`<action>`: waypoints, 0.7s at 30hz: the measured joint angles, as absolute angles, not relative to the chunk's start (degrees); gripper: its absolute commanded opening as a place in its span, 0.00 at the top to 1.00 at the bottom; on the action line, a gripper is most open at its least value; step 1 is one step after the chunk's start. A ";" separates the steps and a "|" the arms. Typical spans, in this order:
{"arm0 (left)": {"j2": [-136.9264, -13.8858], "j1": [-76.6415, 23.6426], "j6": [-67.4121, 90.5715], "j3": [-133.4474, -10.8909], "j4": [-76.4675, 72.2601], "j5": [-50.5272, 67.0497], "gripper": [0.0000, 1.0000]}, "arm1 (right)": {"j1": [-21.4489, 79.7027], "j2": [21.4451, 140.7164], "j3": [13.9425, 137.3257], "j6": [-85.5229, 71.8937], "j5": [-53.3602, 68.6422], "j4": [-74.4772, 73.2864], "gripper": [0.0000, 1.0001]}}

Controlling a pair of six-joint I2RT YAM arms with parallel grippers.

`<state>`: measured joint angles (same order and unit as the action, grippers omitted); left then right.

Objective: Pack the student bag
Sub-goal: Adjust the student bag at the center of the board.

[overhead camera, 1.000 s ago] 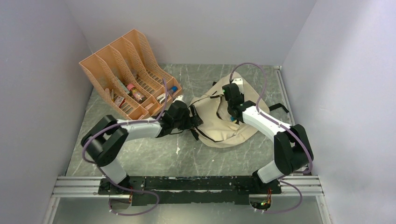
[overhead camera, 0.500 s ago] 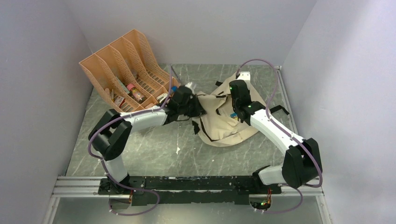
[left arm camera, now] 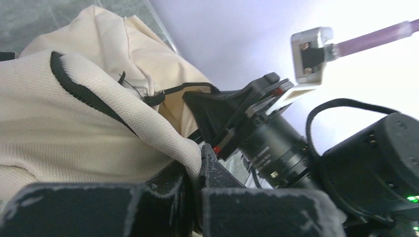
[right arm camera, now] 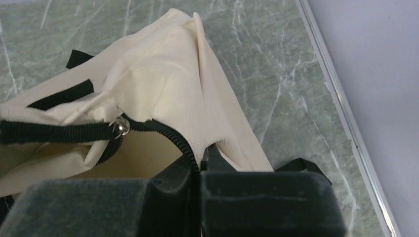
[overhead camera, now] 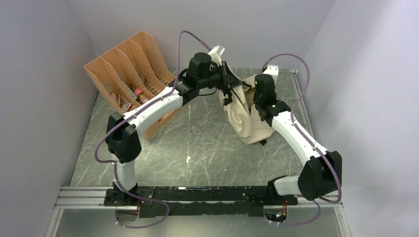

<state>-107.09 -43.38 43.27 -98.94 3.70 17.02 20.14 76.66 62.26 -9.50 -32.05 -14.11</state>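
Pinching student bag (right arm camera: 163, 94); zipper pull (right arm camera: 120, 127) wrist-view only

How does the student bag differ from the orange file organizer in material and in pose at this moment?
The student bag is soft cream fabric; the orange file organizer is stiff perforated plastic. The bag hangs from the fingers of the left gripper and right gripper; the organizer stands on the table, ungripped. Both are open containers.
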 measured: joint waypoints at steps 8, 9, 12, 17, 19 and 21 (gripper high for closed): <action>-112.46 -45.17 42.50 -110.15 7.86 18.94 0.95 | 18.04 76.66 64.62 -11.53 -30.35 -15.09 1.00; -112.42 -45.21 42.15 -110.39 8.19 19.00 0.95 | 18.04 76.66 65.65 -11.57 -30.20 -15.51 1.00; -112.03 -45.19 41.06 -110.93 8.64 19.07 0.95 | 18.00 76.66 70.04 -11.55 -29.32 -17.47 1.00; -108.03 -44.60 39.55 -109.97 8.78 19.07 0.95 | 17.96 76.53 76.69 -11.33 -25.45 -16.93 1.00; -103.96 -43.77 39.35 -107.11 8.34 19.05 0.95 | 17.96 76.29 78.52 -11.38 -23.40 -15.97 1.00; -99.15 -42.33 39.33 -104.03 8.32 18.96 0.95 | 17.98 76.01 80.16 -11.55 -20.95 -14.98 1.00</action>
<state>-99.15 -42.33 39.33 -104.03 8.32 18.96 17.98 76.01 80.16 -11.55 -20.95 -14.98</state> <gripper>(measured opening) 0.081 0.016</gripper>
